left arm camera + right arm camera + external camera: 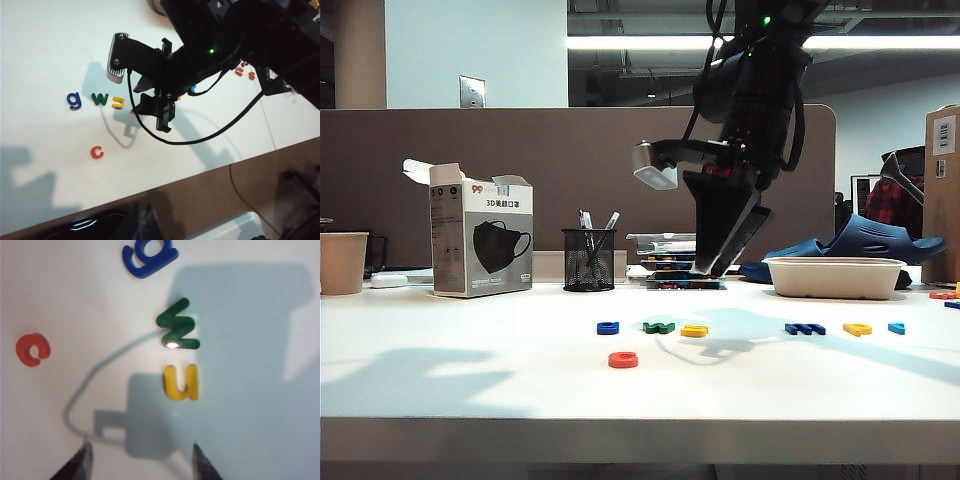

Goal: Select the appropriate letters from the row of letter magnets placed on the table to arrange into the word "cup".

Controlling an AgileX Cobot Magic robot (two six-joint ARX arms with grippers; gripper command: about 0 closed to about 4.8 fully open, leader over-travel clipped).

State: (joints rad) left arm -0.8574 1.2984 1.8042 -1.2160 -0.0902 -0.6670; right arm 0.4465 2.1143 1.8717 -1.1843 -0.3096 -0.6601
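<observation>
The row of letter magnets lies across the table point(440, 380): blue point(608, 327), green point(659, 327), yellow "u" point(694, 330), dark blue point(805, 328), yellow "p" point(857, 329), light blue point(896, 328). The red-orange "c" point(623, 359) sits alone in front of the row. My right gripper point(715, 268) hangs open over the table just right of the "u", pointing down. In the right wrist view the "u" point(181, 382) lies ahead of the open right gripper point(141, 460), beside the green letter point(177, 325); the "c" point(33, 349) is off to one side. My left gripper point(142, 220) hangs off the table, dark, fingertips together.
A mask box point(480, 243), a mesh pen holder point(588, 260) and a paper cup point(342, 262) stand at the back left. A white tray point(835, 277) and blue slippers point(860, 245) are at the back right. Small red pieces point(942, 295) lie at the far right.
</observation>
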